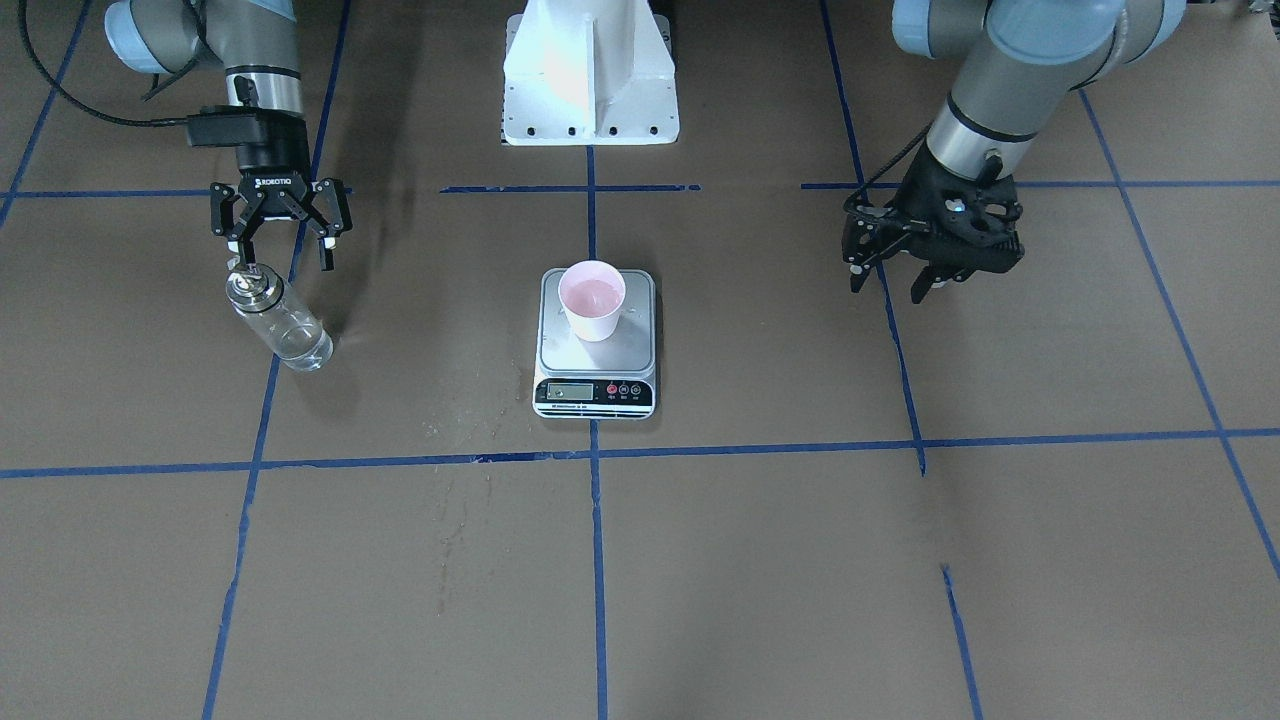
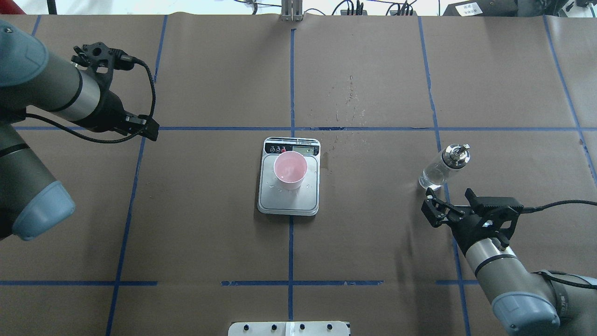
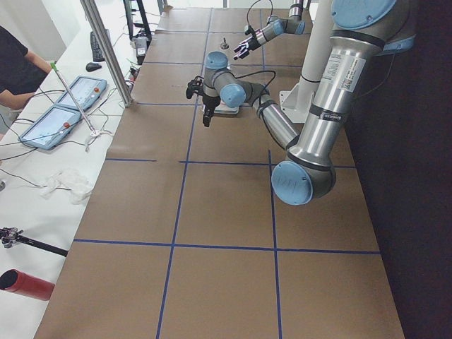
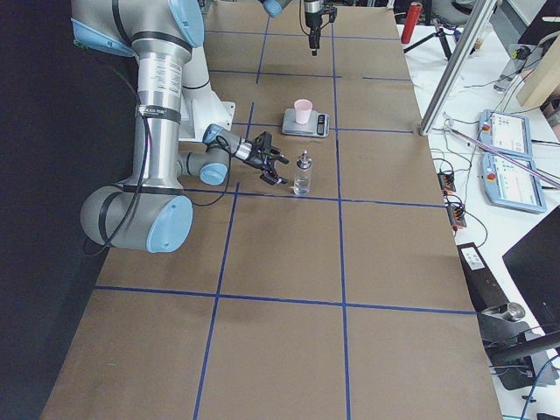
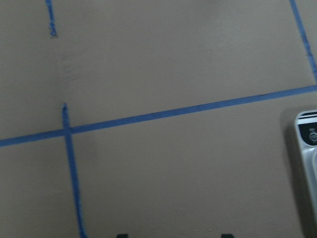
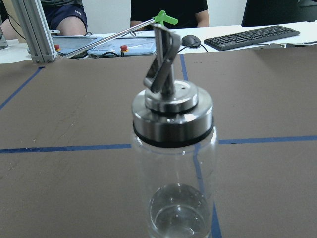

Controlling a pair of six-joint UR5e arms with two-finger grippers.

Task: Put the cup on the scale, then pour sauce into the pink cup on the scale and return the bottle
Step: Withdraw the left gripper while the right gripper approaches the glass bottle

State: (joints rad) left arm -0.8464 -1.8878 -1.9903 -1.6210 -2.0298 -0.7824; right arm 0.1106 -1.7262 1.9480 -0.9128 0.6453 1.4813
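Overhead exterior view: the cup [image 2: 290,170] stands upright on the scale [image 2: 289,201], so step 1 looks complete. The bottle [image 2: 443,166] stands upright on the brown table [image 2: 373,242], well to the scale's right, with a little clear sauce [image 6: 177,215] in its base. Whether pouring has happened cannot be told; the cup's contents are unclear.

The right gripper [image 1: 285,245], fingers spread and empty, hovers just beside the bottle on the robot's side, level with its silver cap [image 6: 172,115]. If pouring remains, the next move likely calls for closing squarely on the glass body below the cap, since the smooth wall could slip.

The left gripper [image 1: 895,275], jaws apart and holding nothing, hangs well clear of the scale on the opposite side.
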